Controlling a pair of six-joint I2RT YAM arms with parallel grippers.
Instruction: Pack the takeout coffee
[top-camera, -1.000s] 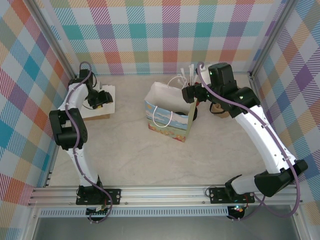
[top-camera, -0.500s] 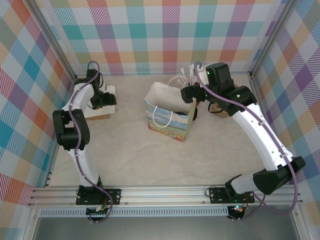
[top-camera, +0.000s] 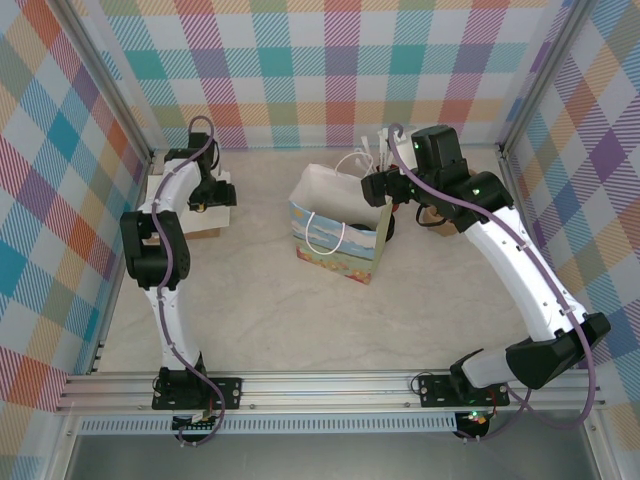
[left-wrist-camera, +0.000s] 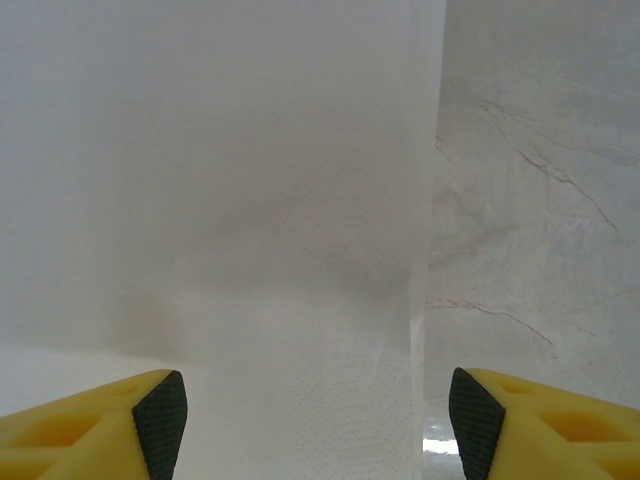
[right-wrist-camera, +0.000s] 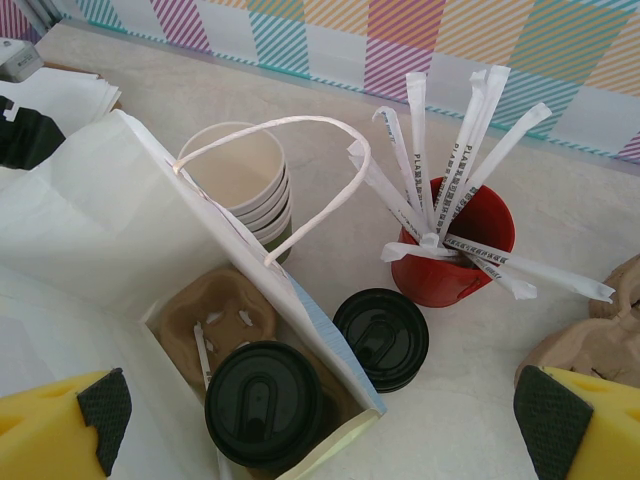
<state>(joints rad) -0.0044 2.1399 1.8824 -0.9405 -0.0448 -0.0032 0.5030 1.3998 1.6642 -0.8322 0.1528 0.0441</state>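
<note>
Right wrist view puts the coffee (right-wrist-camera: 265, 405) inside the bag (right-wrist-camera: 90, 230), black lid up, seated in 1 slot of the cardboard carrier (right-wrist-camera: 215, 320) on the bag's floor. I judge the carrier is there to keep the cup upright once the bag is lifted. The right gripper (right-wrist-camera: 327, 410) hangs over the bag mouth with its 2 yellow fingers spread wide and nothing between them. With the cup seated and the fingers empty, I take the placing as done. The bag stands upright and open, which leaves a straight path down to the carrier.

Supplies crowd the bag's far side, within easy reach. The cups (right-wrist-camera: 240, 180) are stacked just behind it. The lids (right-wrist-camera: 380, 338) sit on the table (right-wrist-camera: 480, 400) against its wall. The red cup (right-wrist-camera: 450, 260) of wrapped straws (right-wrist-camera: 440, 150) is next to them.

From the top view, the left gripper (top-camera: 215, 192) is at the far left, well apart from the bag. Its wrist view shows both fingers spread, holding nothing, low over the white napkins (left-wrist-camera: 250, 200). My guess is it is lined up to take 1 for the bag.
</note>
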